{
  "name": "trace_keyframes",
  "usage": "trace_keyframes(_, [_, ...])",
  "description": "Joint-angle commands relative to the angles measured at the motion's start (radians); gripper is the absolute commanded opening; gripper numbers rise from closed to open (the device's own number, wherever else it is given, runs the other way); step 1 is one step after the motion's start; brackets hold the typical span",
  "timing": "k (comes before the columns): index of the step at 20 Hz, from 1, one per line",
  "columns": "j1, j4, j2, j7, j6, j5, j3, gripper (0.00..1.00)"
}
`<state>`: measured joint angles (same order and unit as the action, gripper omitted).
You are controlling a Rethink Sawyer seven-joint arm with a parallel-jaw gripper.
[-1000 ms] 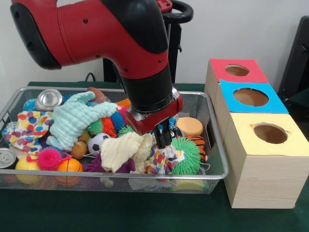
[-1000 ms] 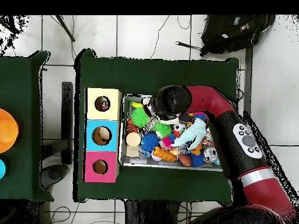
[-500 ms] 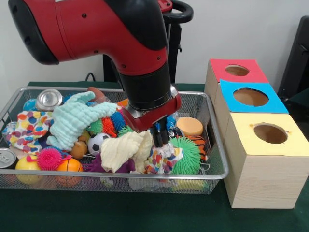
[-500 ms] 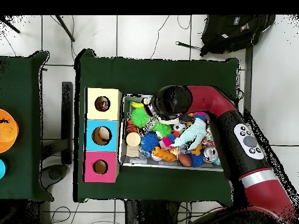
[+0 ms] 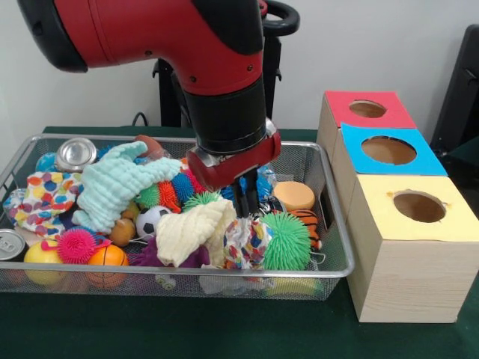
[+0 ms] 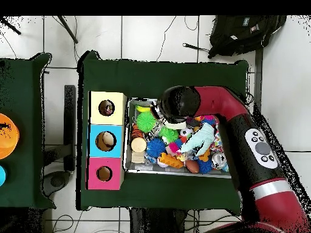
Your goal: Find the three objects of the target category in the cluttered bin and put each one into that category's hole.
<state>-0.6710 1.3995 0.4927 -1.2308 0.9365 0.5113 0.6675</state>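
Since one second ago the black gripper [image 5: 247, 203] has risen, closed and empty, above the polka-dot white cloth [image 5: 245, 241], which lies in the silver wire mesh basket [image 5: 333, 271]. You next move the gripper toward the yellow-topped box's round hole [image 5: 419, 206].

A mint-green cloth [image 5: 118, 184] sprawls mid-clutter; left of it a silver can [image 5: 75, 153]; right of it a cream cloth [image 5: 191, 230]; further right a green spiky ball [image 5: 288, 241].
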Motion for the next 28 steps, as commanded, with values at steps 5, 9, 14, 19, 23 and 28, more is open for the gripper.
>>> trace_keyframes(5, [0.062,0.004,0.041,-0.086,0.17,-0.067,-0.086,0.0])
trace_keyframes(9, [0.079,-0.021,0.036,-0.086,0.192,-0.08,-0.096,0.0])
trace_keyframes(14, [0.094,-0.068,-0.008,-0.031,0.196,-0.071,-0.091,0.0])
trace_keyframes(19, [0.103,-0.119,-0.031,-0.003,0.225,-0.066,-0.095,0.0])
trace_keyframes(23, [0.111,-0.173,-0.053,0.031,0.246,-0.055,-0.09,0.0])
trace_keyframes(28, [0.114,-0.225,-0.07,0.049,0.279,-0.051,-0.089,0.0])
